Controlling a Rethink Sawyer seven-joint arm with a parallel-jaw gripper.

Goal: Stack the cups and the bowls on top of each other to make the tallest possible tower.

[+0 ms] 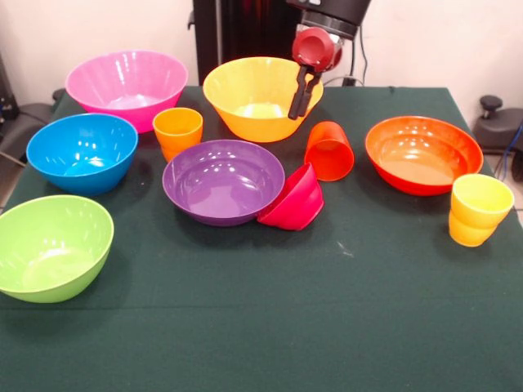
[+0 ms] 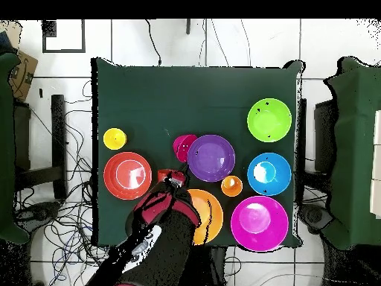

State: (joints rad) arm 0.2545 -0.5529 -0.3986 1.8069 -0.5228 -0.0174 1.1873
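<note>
No bowl or cup stands on another. The purple bowl [image 1: 222, 181] [image 2: 211, 158] is at the middle, and the small magenta-red bowl [image 1: 294, 201] [image 2: 182, 147] leans tilted against its rim. The red-orange cup [image 1: 329, 151] [image 2: 163, 175] lies tipped beside them. The ribbed orange cup [image 1: 177, 131] [image 2: 231, 185] and the ribbed yellow cup [image 1: 478, 209] [image 2: 114, 138] stand upright. My gripper [image 1: 296, 113] [image 2: 173, 180] hangs over the right rim of the yellow bowl [image 1: 253, 98] [image 2: 210, 216], just above the red-orange cup, with its fingers close together and nothing in them.
The pink bowl [image 1: 127, 86] [image 2: 259, 223], blue bowl [image 1: 82, 153] [image 2: 269, 173] and green bowl [image 1: 49, 245] [image 2: 269, 119] line one side of the green table [image 1: 286, 327]. The orange-red bowl [image 1: 423, 153] [image 2: 127, 175] is on the other side.
</note>
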